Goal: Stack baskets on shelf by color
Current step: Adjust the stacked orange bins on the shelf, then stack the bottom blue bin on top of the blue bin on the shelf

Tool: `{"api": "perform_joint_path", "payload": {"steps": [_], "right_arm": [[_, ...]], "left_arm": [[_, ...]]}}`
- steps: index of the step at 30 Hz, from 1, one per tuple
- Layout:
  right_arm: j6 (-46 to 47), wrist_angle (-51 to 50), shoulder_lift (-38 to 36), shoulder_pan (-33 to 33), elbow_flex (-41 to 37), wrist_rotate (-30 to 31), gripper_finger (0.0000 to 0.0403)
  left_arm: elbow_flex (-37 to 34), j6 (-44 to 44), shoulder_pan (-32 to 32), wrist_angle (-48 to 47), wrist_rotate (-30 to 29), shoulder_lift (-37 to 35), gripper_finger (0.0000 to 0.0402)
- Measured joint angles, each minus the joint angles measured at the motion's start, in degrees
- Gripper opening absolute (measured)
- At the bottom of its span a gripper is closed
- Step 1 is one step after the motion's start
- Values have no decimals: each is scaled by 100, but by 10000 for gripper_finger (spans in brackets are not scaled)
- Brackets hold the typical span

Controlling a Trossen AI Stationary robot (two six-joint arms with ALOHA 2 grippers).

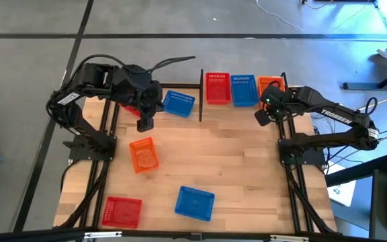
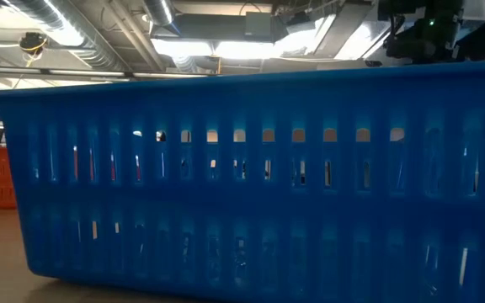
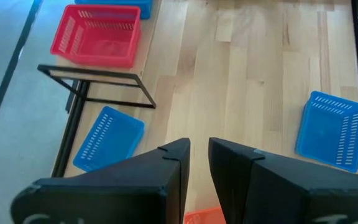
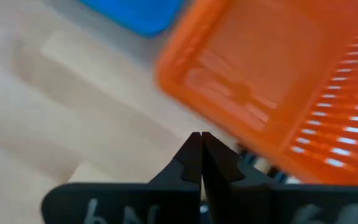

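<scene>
Baskets (image 1: 143,154) look light, stiff, slippery plastic; pinch one lattice wall at the rim. Left claw (image 1: 144,124) stands narrowly parted, empty; right claw (image 1: 261,117) shut, empty.

You're looking at a bench (image 1: 234,161) of pale jointed wood planks, smooth with a soft sheen. The blue basket (image 1: 195,203) near its front edge is slotted plastic, slightly glossy (close up, its walls look faintly translucent). The orange basket (image 4: 278,87) is the same ribbed plastic. Both arms' jaws are matt black.
</scene>
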Motion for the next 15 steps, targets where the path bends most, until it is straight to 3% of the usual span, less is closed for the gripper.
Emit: {"api": "perform_joint_path", "payload": {"steps": [8, 12, 15], "right_arm": [[96, 25, -197, 1024, 922, -465, 0], [194, 436, -180, 1825, 1421, -1175, 0], [114, 1069, -177, 2552, 1661, -1274, 0]], "left_arm": [[0, -947, -18, -528, 47, 0, 51], [0, -1426, -222, -532, 685, -59, 51], [0, -1694, -507, -534, 841, -109, 51]]}}
